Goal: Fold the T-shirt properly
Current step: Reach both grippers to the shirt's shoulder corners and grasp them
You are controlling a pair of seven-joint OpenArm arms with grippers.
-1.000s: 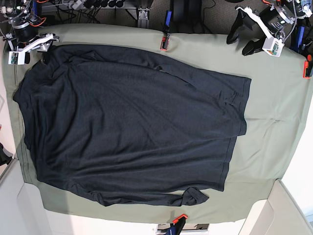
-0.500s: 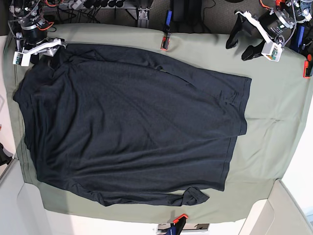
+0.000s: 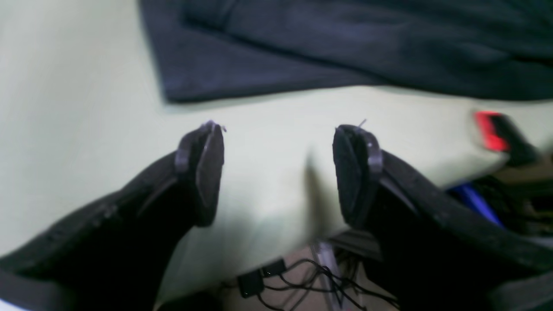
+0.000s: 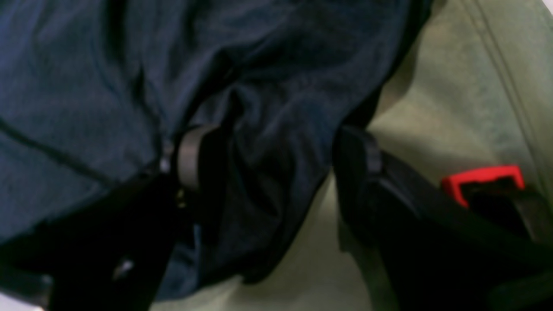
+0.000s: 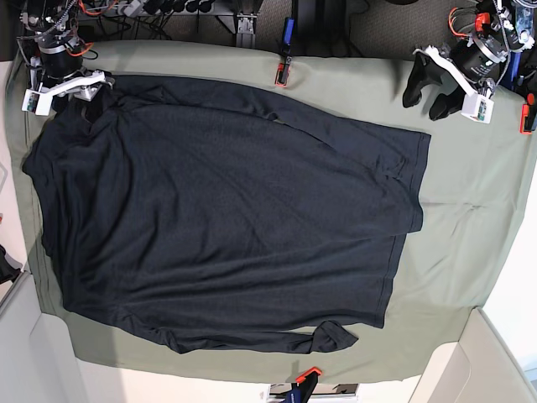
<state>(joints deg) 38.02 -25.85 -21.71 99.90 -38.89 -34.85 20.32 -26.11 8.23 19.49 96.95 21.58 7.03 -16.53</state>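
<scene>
The dark navy T-shirt (image 5: pixel 226 210) lies spread out across the sage-green cloth (image 5: pixel 470 218), with a sleeve end bunched at the near edge (image 5: pixel 331 336). My right gripper (image 5: pixel 91 94) is at the shirt's far left corner. In the right wrist view its jaws (image 4: pixel 276 168) stand wide apart, astride a raised fold of the shirt (image 4: pixel 268 129). My left gripper (image 5: pixel 426 94) is open and empty over bare cloth at the far right, off the shirt. In the left wrist view (image 3: pixel 281 168) the shirt's hem (image 3: pixel 345 43) lies ahead of it.
Red clamps pin the cloth at the far edge (image 5: pixel 282 74), right edge (image 5: pixel 527 113) and near edge (image 5: pixel 306 375). One shows beside each gripper (image 3: pixel 488 129) (image 4: pixel 479 179). Cables (image 3: pixel 302 285) hang past the far table edge.
The right gripper barely moved, staying over the shirt's corner. The left gripper shifted a little right and nearer. The shirt has not moved.
</scene>
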